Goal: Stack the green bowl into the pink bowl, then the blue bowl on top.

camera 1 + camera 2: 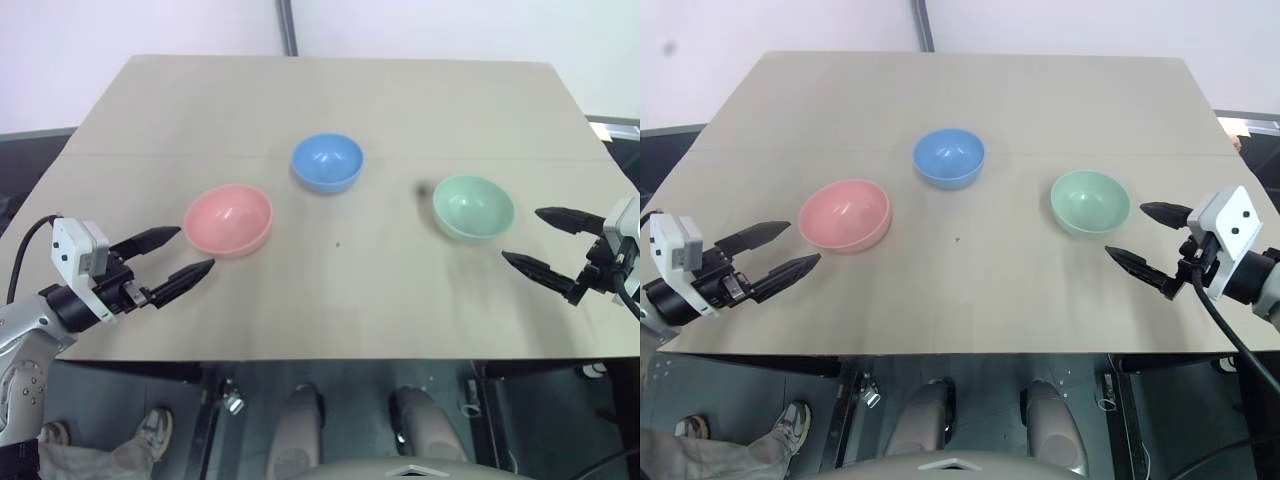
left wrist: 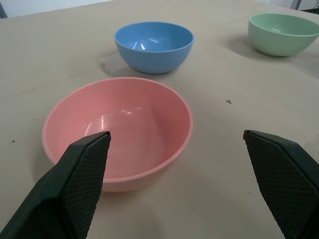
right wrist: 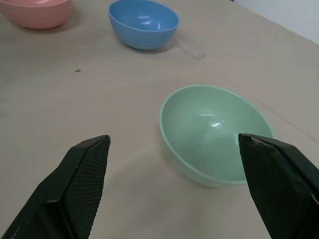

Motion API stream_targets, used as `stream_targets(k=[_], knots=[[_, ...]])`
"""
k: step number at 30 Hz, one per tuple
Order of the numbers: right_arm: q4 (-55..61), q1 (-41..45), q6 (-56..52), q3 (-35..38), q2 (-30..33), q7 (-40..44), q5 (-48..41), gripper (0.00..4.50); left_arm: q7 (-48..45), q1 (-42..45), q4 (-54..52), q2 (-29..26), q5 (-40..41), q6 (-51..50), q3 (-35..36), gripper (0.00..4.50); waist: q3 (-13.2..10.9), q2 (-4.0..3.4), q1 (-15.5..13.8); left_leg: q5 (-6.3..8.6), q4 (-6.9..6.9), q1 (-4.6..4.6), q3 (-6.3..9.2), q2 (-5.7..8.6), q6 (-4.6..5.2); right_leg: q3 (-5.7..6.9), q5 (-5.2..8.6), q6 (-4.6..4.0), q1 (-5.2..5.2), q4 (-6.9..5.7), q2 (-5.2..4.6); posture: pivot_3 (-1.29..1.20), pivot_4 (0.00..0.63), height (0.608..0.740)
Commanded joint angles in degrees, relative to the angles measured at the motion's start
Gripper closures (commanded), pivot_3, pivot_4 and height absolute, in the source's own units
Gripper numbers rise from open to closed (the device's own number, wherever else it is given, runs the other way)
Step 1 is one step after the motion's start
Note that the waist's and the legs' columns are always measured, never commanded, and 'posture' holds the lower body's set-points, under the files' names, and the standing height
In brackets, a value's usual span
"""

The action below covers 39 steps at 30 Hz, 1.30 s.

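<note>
Three plain, smooth, round bowls of differing sizes sit upright and apart, mouths up, on the tan surface (image 1: 400, 90): the pink bowl (image 1: 229, 219) at the left, the blue bowl (image 1: 327, 161) farther back in the middle, the green bowl (image 1: 473, 206) at the right. The left gripper (image 1: 182, 252) reaches in roughly level from the near left toward the pink bowl, wide open and empty. The right gripper (image 1: 534, 240) reaches in from the near right just beside the green bowl, also wide open and empty.

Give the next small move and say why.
Probably move the right gripper forward so its open fingers straddle the green bowl's rim. That bowl goes first, sits empty right in front of that gripper, apart from the pink bowl, and nothing is held.
</note>
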<state>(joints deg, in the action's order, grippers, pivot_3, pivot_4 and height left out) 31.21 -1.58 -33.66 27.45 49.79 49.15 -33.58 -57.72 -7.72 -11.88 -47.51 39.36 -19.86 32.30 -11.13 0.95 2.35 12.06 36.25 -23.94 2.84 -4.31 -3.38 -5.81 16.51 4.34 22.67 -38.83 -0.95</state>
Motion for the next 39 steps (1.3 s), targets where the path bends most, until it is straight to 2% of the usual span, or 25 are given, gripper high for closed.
stream_targets(k=[1, 5, 7, 11, 14, 16, 18, 24, 27, 28, 31, 32, 33, 34, 35, 39], knots=[[0.4, 2.3, 0.1, -0.5, 1.0, -0.8, -0.4, 0.04, 0.5, 1.4, -2.3, -0.7, 0.1, 0.1, 0.5, 0.00, 0.0, 0.00, 0.0, 0.00, 0.00, 0.00, 0.00, 0.00, 0.00, 0.00, 0.00, 0.00, 0.00, 0.00, 0.00, 0.00, 0.150, 0.740], [-0.8, 5.2, 0.6, -3.2, 1.4, -0.6, -0.1, 0.04, 3.8, 3.4, -5.8, -0.2, 0.4, -1.5, -0.6, 0.00, 0.0, 0.01, 0.0, -0.01, 0.10, 0.05, 0.00, 0.00, 0.00, 0.00, 0.10, -0.05, -0.02, -0.05, 0.01, 0.00, 0.150, 0.740], [-1.2, 6.2, 0.8, -4.1, 1.4, 0.1, -0.5, 0.04, 10.3, 3.6, -8.7, -0.3, -6.0, -1.7, -2.6, 0.00, 0.0, 0.01, 0.0, -0.01, 0.11, 0.05, 0.00, -0.01, 0.00, -0.01, 0.11, -0.08, -0.05, -0.05, 0.01, 0.00, 0.150, 0.740], [-0.9, 8.4, 1.2, -6.9, 1.2, 1.9, -1.6, 0.04, 19.8, 4.2, -15.3, -3.3, -10.6, -12.7, -6.3, 0.00, 0.0, 0.01, 0.0, -0.01, 0.08, 0.01, 0.00, 0.00, 0.00, -0.04, -0.03, 0.00, -0.03, -0.03, 0.01, 0.00, 0.150, 0.740], [0.3, 9.1, 0.6, -8.5, 1.3, 3.5, -3.2, 0.04, 24.6, 7.4, -20.1, -9.1, -15.1, -22.7, -12.1, 0.00, 0.0, 0.06, -0.1, 0.00, 0.06, 0.00, 0.03, 0.00, 0.01, -0.02, -0.08, -0.10, 0.00, -0.04, 0.04, 0.00, 0.150, 0.740], [0.7, 9.3, 0.8, -9.0, 1.0, 3.7, -3.6, 0.04, 23.9, 10.9, -23.1, -14.8, -18.0, -26.0, -18.5, 0.00, -0.1, 0.10, -0.2, 0.00, 0.07, -0.01, 0.04, 0.00, 0.01, -0.01, -0.08, -0.09, -0.01, -0.05, 0.03, 0.00, 0.150, 0.740], [0.7, 9.3, 1.0, -9.2, 0.9, 3.6, -3.6, 0.04, 24.6, 14.0, -24.3, -17.4, -20.8, -27.6, -23.2, 0.00, -0.1, 0.09, -0.1, 0.00, 0.08, -0.01, 0.02, 0.02, 0.00, -0.02, -0.05, -0.01, -0.01, -0.02, 0.01, 0.00, 0.150, 0.740], [1.6, 8.8, 1.4, -9.7, 0.5, 2.7, -3.5, 0.04, 25.9, 19.2, -25.2, -17.3, -23.7, -34.1, -31.6, 0.00, -0.1, 0.07, 0.2, 0.00, 0.01, 0.02, 0.01, 0.00, 0.01, -0.05, -0.09, -0.11, 0.03, -0.06, 0.06, 0.00, 0.150, 0.740], [2.1, 8.6, 1.4, -9.7, 0.5, 2.5, -3.6, 0.00, 26.1, 19.8, -24.3, -16.8, -25.8, -33.7, -34.5, 0.89, -0.1, 0.08, 0.1, 0.00, 0.02, -0.01, 0.01, 0.01, 0.01, -0.05, -0.10, -0.11, 0.02, -0.04, 0.04, 0.00, 0.150, 0.740], [2.4, 8.5, 1.4, -9.6, 0.5, 2.4, -3.7, 0.00, 25.9, 19.9, -24.1, -16.7, -26.2, -33.7, -34.9, 1.30, -0.1, 0.08, 0.0, 0.00, 0.03, -0.02, 0.00, 0.01, 0.01, -0.05, -0.10, -0.11, 0.02, -0.03, 0.04, 0.00, 0.150, 0.740], [2.8, 8.5, 1.2, -9.4, 0.7, 2.5, -4.1, 0.00, 25.1, 20.2, -23.4, -16.5, -27.2, -33.2, -35.8, 2.99, -0.1, 0.09, 0.0, 0.00, 0.06, -0.01, 0.01, 0.01, 0.01, -0.05, -0.10, -0.11, 0.02, -0.06, 0.04, 0.00, 0.150, 0.740], [2.9, 8.5, 1.1, -9.3, 0.7, 2.5, -4.2, 0.00, 24.6, 20.1, -23.2, -16.6, -27.7, -32.5, -36.2, 3.24, -0.1, 0.09, 0.0, 0.00, 0.06, -0.01, 0.01, 0.01, 0.01, -0.05, -0.10, -0.11, 0.02, -0.06, 0.04, 0.00, 0.150, 0.740], [3.0, 8.5, 1.0, -9.2, 0.7, 2.4, -4.4, 0.00, 24.3, 20.0, -23.2, -16.8, -28.0, -31.9, -36.4, 3.26, -0.1, 0.09, 0.0, 0.00, 0.06, -0.01, 0.01, 0.01, 0.01, -0.05, -0.10, -0.11, 0.02, -0.06, 0.04, 0.00, 0.150, 0.740], [3.1, 8.5, 0.9, -9.1, 0.8, 2.4, -4.5, 0.00, 23.8, 19.9, -23.3, -16.6, -27.9, -31.6, -36.3, 3.60, -0.1, 0.09, 0.0, 0.00, 0.08, -0.01, 0.01, 0.01, 0.01, -0.05, -0.10, -0.11, 0.01, -0.07, 0.03, 0.00, 0.150, 0.740], [3.1, 8.7, 0.9, -9.2, 0.7, 2.2, -4.5, 0.00, 22.5, 19.9, -23.8, -15.7, -27.4, -28.1, -35.9, 3.69, -0.1, 0.09, 0.0, 0.00, 0.08, -0.01, 0.01, 0.01, 0.01, -0.05, -0.10, -0.11, 0.01, -0.07, 0.04, 0.00, 0.150, 0.740], [3.0, 9.3, 0.9, -9.9, 0.3, 1.3, -4.5, 0.00, 8.6, 21.2, -26.2, -15.3, -21.8, -15.4, -36.7, 3.69, -0.1, 0.09, -0.2, 0.00, 0.08, -0.05, 0.00, 0.02, 0.01, -0.04, -0.12, -0.13, 0.01, -0.05, 0.02, 0.00, 0.150, 0.740]])
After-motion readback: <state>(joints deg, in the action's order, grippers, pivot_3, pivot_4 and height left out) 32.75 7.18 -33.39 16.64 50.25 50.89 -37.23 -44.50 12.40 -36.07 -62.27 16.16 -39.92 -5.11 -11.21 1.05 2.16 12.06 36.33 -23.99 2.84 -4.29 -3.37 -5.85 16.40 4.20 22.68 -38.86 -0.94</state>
